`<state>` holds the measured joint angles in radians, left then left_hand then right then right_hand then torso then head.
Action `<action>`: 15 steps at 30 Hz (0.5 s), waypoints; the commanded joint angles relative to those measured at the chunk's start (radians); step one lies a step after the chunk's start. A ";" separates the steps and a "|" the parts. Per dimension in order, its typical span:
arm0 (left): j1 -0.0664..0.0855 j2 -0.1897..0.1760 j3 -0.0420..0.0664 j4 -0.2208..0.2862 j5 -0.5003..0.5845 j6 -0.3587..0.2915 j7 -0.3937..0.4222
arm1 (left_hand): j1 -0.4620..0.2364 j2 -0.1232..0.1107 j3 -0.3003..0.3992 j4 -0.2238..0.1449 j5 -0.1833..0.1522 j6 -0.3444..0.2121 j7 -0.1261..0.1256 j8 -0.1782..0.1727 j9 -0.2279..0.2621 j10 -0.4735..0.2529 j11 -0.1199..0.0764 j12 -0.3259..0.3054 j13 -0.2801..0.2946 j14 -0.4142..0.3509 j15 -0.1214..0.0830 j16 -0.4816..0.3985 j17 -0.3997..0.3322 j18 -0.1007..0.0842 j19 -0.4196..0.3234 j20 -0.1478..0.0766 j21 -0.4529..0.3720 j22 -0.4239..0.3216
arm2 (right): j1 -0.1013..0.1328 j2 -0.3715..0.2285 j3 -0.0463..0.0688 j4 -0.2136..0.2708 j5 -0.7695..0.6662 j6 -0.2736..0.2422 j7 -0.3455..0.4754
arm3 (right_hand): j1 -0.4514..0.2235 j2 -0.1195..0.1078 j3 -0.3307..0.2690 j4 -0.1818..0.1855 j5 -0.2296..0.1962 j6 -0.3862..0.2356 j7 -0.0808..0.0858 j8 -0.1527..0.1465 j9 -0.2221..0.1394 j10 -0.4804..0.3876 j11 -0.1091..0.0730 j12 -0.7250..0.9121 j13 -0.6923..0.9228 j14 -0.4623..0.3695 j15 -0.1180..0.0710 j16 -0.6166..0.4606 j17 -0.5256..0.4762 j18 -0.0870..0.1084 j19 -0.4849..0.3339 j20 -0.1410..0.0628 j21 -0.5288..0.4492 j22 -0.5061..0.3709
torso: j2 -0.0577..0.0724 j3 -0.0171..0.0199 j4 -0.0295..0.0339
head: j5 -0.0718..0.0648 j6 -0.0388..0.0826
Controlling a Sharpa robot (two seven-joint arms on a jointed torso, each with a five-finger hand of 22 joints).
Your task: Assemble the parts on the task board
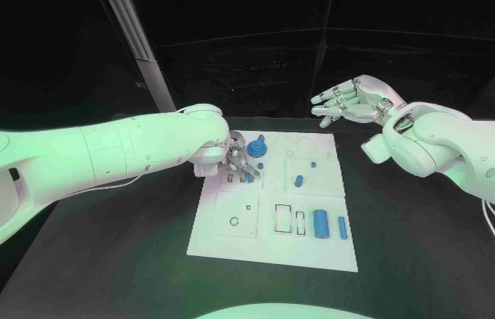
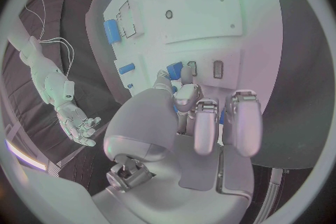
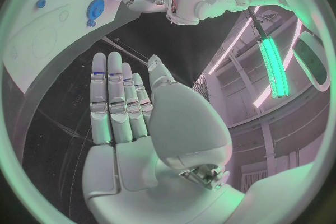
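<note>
Partly hidden under the left hand (image 1: pixel 236 163), the far-left corner of the task board (image 1: pixel 270 253) is hard to read: the hand's fingers are curled above the board there, and in the left wrist view a small blue part (image 2: pixel 174 70) sits right at the fingertips (image 2: pixel 183 91), but whether it is pinched or merely touched cannot be told, since the palm and fingers cover the contact. Just beside that hand, further along the board's far edge, lies a round blue gear-like part (image 1: pixel 257 147), and near the board's middle are two small blue pieces (image 1: pixel 299 181), too small to make out in shape. On the near half of the board a larger blue cylinder (image 1: pixel 320 223) lies next to a slimmer blue bar (image 1: pixel 342 227), with two outlined rectangular slots (image 1: pixel 290 219) to their left and a square panel (image 1: pixel 236 214) with a small hole toward the board's left side. The bulky white left arm (image 1: pixel 114 151) crosses above the table (image 1: pixel 93 262) and blocks the table surface left of the board. The right hand (image 1: pixel 350 101) is raised well apart from the board, beyond its far-right corner, holding nothing, its fingers straight and side by side with the thumb apart in the right wrist view. A slanted metal post (image 1: pixel 134 33) rises behind the left arm, cut off by the picture's top edge.
</note>
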<state>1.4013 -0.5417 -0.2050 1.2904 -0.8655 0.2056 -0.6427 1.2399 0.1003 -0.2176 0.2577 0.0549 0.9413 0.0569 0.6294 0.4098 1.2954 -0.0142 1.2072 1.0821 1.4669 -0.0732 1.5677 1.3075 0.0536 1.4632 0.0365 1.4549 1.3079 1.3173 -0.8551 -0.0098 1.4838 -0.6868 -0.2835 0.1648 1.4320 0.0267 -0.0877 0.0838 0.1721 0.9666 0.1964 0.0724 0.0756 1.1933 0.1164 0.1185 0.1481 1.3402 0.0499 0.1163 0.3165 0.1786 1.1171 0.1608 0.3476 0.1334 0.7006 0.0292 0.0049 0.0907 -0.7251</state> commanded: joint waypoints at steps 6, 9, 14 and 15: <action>0.001 0.001 0.000 0.008 -0.006 -0.003 0.015 | 0.057 0.009 0.055 -0.028 -0.003 -0.017 -0.006 0.013 0.014 0.008 -0.005 0.004 0.005 0.104 -0.007 0.003 0.263 -0.013 0.035 -0.007 0.009 0.057 | 0.002 0.005 0.001 -0.003 -0.031 0.035 -0.016 | -0.008 0.003 -0.008 -0.001 0.007 -0.007 0.003 -0.005 -0.001 -0.012 0.009 -0.007 -0.009 -0.006 0.011 -0.017 -0.006 0.004 0.001 0.006 -0.015 -0.007 | 0.001 0.0000 0.0008 | 0.001 -0.003; 0.001 0.002 0.000 0.008 -0.006 0.003 0.019 | 0.068 0.006 0.071 -0.036 -0.003 -0.020 -0.007 0.015 0.018 0.008 -0.006 0.003 0.005 0.104 -0.007 0.003 0.263 -0.013 0.035 -0.008 0.009 0.057 | 0.002 0.007 0.001 -0.004 -0.034 0.041 -0.020 | -0.007 0.004 -0.008 -0.002 0.008 -0.008 0.004 -0.005 -0.001 -0.015 0.010 -0.008 -0.011 -0.008 0.012 -0.020 -0.008 0.004 0.000 0.007 -0.019 -0.009 | 0.000 0.0002 0.0007 | 0.002 -0.004; 0.001 0.003 0.000 0.006 -0.006 0.007 0.021 | 0.078 0.002 0.088 -0.044 -0.003 -0.023 -0.008 0.016 0.022 0.007 -0.007 0.002 0.005 0.104 -0.008 0.003 0.263 -0.013 0.035 -0.009 0.009 0.059 | 0.002 0.007 0.001 -0.004 -0.036 0.046 -0.023 | -0.006 0.004 -0.008 -0.003 0.009 -0.008 0.004 -0.006 -0.001 -0.016 0.010 -0.008 -0.013 -0.008 0.012 -0.022 -0.009 0.004 0.000 0.008 -0.021 -0.011 | 0.000 0.0003 0.0003 | 0.002 -0.005; 0.001 0.003 0.000 0.006 -0.006 0.007 0.021 | 0.079 0.002 0.089 -0.044 -0.002 -0.023 -0.008 0.016 0.022 0.007 -0.007 0.001 0.005 0.104 -0.008 0.003 0.263 -0.013 0.034 -0.009 0.009 0.058 | 0.002 0.007 0.001 -0.004 -0.036 0.047 -0.024 | -0.006 0.004 -0.008 -0.003 0.009 -0.008 0.004 -0.006 -0.001 -0.016 0.010 -0.008 -0.013 -0.008 0.012 -0.022 -0.009 0.004 0.000 0.008 -0.021 -0.011 | 0.000 0.0003 0.0003 | 0.002 -0.005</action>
<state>1.4013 -0.5401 -0.2050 1.2960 -0.8658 0.2046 -0.6344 1.3088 0.1008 -0.1344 0.2122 0.0549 0.9269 0.0497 0.6415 0.4307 1.2991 -0.0179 1.2072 1.0865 1.4669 -0.0732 1.5677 1.3075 0.0536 1.4661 0.0337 1.4587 1.3079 1.3172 -0.8488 -0.0098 1.4788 -0.7132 -0.2540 0.1444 1.4320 0.0267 -0.0904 0.0810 0.1771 0.9629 0.1999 0.0724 0.0756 1.1844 0.1253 0.1148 0.1360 1.3327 0.0574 0.1007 0.3085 0.1786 1.1171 0.1608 0.3288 0.1236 0.7009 0.0292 0.0056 0.0927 -0.7296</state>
